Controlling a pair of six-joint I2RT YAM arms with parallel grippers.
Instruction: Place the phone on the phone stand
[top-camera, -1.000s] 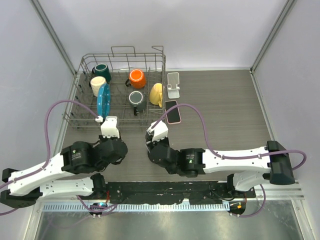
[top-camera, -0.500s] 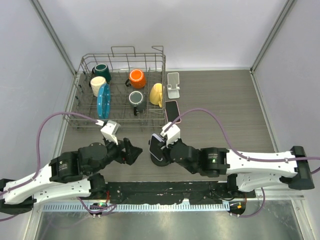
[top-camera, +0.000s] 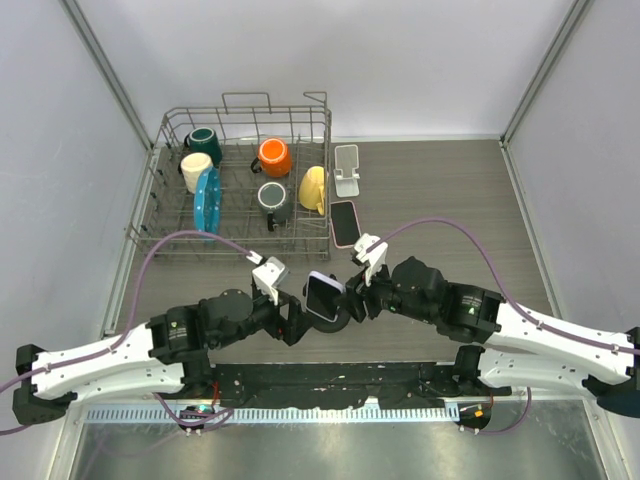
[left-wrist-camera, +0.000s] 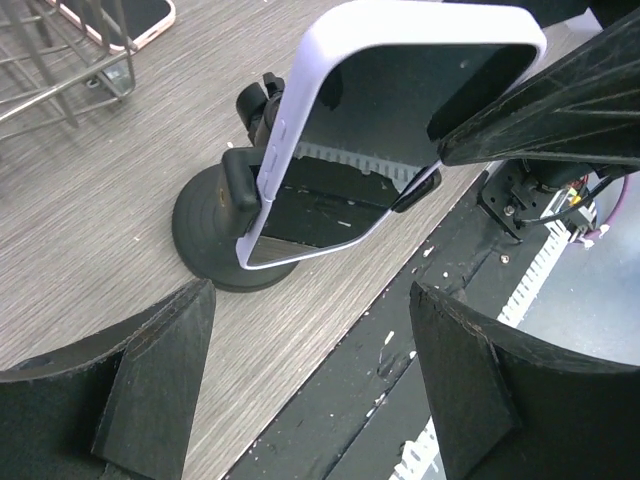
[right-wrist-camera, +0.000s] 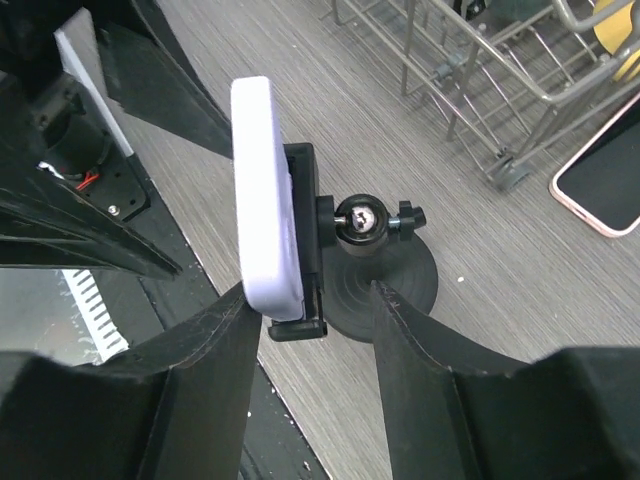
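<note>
From the top camera, the phone (top-camera: 322, 297) in its lavender case sits tilted on the black phone stand (top-camera: 336, 316) at the near middle of the table (top-camera: 450, 200); the left gripper (top-camera: 295, 318) is just beside it on the left and the right gripper (top-camera: 356, 297) is just beside it on the right; behind them a wire dish rack (top-camera: 245, 235) holds mugs and a blue plate, a second phone (top-camera: 345, 223) with a pink edge lies flat beside the rack, and a small white stand (top-camera: 347, 170) is just behind that phone.

In the left wrist view, the left gripper's fingers (left-wrist-camera: 150, 385) are wide apart and hold nothing; the phone faces this camera, leaning back in the stand's side clamps; the stand's round base rests on the wood grain near the table's front edge.

In the right wrist view, the phone shows edge-on, held in the clamp ahead of a ball joint over the round base; the right gripper's fingers (right-wrist-camera: 205, 390) are apart, one on each side of the clamp's foot; I cannot tell whether they touch it.
</note>
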